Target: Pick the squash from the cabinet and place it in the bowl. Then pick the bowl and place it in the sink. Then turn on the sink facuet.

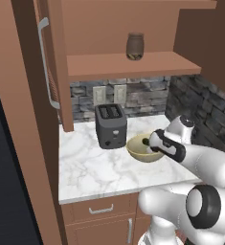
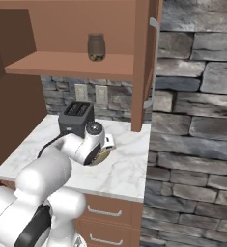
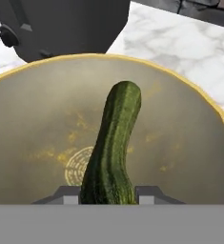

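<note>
The squash [image 3: 112,147], dark green and slightly curved, stands up the middle of the hand view, its near end pinched between the two jaws of the gripper [image 3: 107,194], whose grey tips press against it on either side at the bottom of the frame. Its far, rounded end points toward the back wall of the bowl [image 3: 32,124]. The squash hangs over the bowl's hollow; whether it touches the bottom cannot be told. The yellowish-tan inside of the bowl has a pale ringed mark at its centre, partly hidden behind the squash, and nothing else can be seen in it.

In the left base view the bowl [image 1: 139,152] sits on the white marble counter [image 1: 95,167], right of centre, just beside the dark toaster [image 1: 111,125], with the hand reaching down into it from the right. In the right base view the hand covers most of the bowl [image 2: 104,155], of which a sliver of rim shows near the centre of the frame, in front of the toaster [image 2: 75,116].

Above, in the upper part of the left base view, the cabinet [image 1: 114,64] stands open with its door swung to the left. On its wooden shelf stands a brown glass jar [image 1: 135,46], whose contents cannot be made out.
</note>
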You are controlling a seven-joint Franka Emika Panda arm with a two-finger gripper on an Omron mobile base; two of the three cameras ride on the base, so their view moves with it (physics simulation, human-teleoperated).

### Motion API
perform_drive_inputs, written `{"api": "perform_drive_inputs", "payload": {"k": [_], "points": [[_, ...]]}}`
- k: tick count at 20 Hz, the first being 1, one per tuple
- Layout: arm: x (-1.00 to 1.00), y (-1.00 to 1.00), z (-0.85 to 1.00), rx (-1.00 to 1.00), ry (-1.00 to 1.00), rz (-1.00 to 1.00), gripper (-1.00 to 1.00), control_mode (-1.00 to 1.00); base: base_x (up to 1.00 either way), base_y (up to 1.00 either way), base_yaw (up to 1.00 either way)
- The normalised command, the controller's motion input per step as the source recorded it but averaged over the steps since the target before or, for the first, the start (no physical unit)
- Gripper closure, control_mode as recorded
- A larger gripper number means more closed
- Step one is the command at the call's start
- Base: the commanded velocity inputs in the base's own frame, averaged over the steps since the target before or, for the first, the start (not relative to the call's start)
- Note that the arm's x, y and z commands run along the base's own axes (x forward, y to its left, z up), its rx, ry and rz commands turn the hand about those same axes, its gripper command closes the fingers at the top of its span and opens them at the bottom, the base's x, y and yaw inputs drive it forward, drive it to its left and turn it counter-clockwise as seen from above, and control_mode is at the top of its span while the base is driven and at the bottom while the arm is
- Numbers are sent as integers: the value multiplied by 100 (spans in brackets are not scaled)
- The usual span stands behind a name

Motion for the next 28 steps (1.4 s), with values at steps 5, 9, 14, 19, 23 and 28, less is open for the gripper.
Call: {"api": "perform_drive_inputs", "payload": {"k": [5, 9, 14, 19, 23, 28], "points": [[-18, 17, -16, 0, -1, 7, -100, -100, 0, 0, 0], [-29, 11, 1, 0, -1, 1, -100, -100, 0, 0, 0], [-12, 6, 43, -4, -1, 0, -100, -100, 0, 0, 0], [-3, 8, 63, -8, 0, -1, -100, -100, 0, 0, 0], [-34, 44, 29, -15, 3, 0, -100, -100, 0, 0, 0], [-43, 85, -27, -26, 9, 0, -100, -100, 0, 0, 0]]}}
